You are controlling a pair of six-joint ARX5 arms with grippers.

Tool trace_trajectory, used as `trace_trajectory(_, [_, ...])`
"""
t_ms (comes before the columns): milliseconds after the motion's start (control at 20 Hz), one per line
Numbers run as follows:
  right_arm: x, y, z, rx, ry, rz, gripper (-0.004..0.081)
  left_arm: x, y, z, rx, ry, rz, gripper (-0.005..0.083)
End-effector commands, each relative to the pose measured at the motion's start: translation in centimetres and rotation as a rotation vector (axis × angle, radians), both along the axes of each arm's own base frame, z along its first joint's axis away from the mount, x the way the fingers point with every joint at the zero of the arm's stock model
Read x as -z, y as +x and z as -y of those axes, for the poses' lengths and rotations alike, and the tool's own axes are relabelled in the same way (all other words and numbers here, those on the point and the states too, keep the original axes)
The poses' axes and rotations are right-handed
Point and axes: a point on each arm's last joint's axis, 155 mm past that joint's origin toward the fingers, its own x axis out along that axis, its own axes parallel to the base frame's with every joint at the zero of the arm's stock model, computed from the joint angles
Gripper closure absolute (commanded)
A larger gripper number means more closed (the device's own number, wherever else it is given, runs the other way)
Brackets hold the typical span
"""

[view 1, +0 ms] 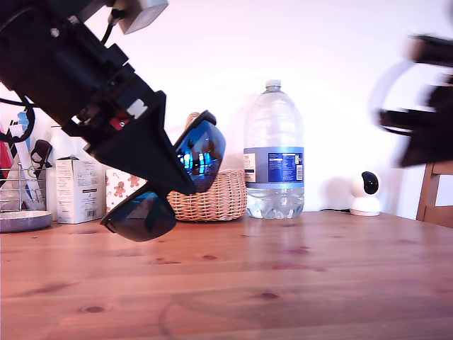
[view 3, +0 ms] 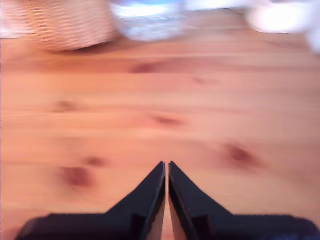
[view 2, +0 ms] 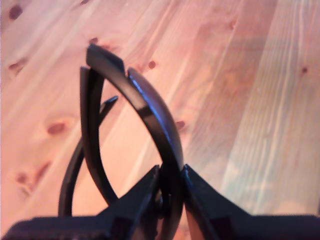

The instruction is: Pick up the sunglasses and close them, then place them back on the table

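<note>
My first gripper reaches down from the exterior view's upper left and is shut on the sunglasses, which hang tilted above the table. One blue mirrored lens sits above the fingers and the other below. In the first wrist view, the jaws of my first gripper pinch the black frame of the sunglasses, whose thin arms curve close beside it. My second gripper is shut on nothing, above bare table. The second arm is a dark blur at the exterior view's right.
Along the back of the table stand a wicker basket, a large water bottle, a small white camera, cartons and a grey dish. A wooden chair is at the exterior view's right edge.
</note>
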Motion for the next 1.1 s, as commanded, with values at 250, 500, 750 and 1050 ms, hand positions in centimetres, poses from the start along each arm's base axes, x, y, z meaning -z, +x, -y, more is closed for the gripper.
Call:
trace_trajectory(250, [-2.1,-4.7,1.1,0.143,-0.063,0.162,0.078,0.5,1.0,-0.1,-0.026,0.027,-0.15,0.0702])
trace_trajectory(500, [-2.7,-7.0,1.1,0.178,-0.147,0.222,0.078,1.5,1.9,0.8,-0.044,0.105,-0.338,0.0702])
trace_trajectory(750, [-1.1,-8.0,1.4,0.119,-0.139,0.208,0.078,2.9,3.6,2.1,-0.052,0.162,-0.422,0.0702])
trace_trajectory(1050, [-2.0,-7.7,4.5,0.156,0.005,0.224,0.078,3.1,3.8,2.6,-0.058,0.144,-0.447,0.0702])
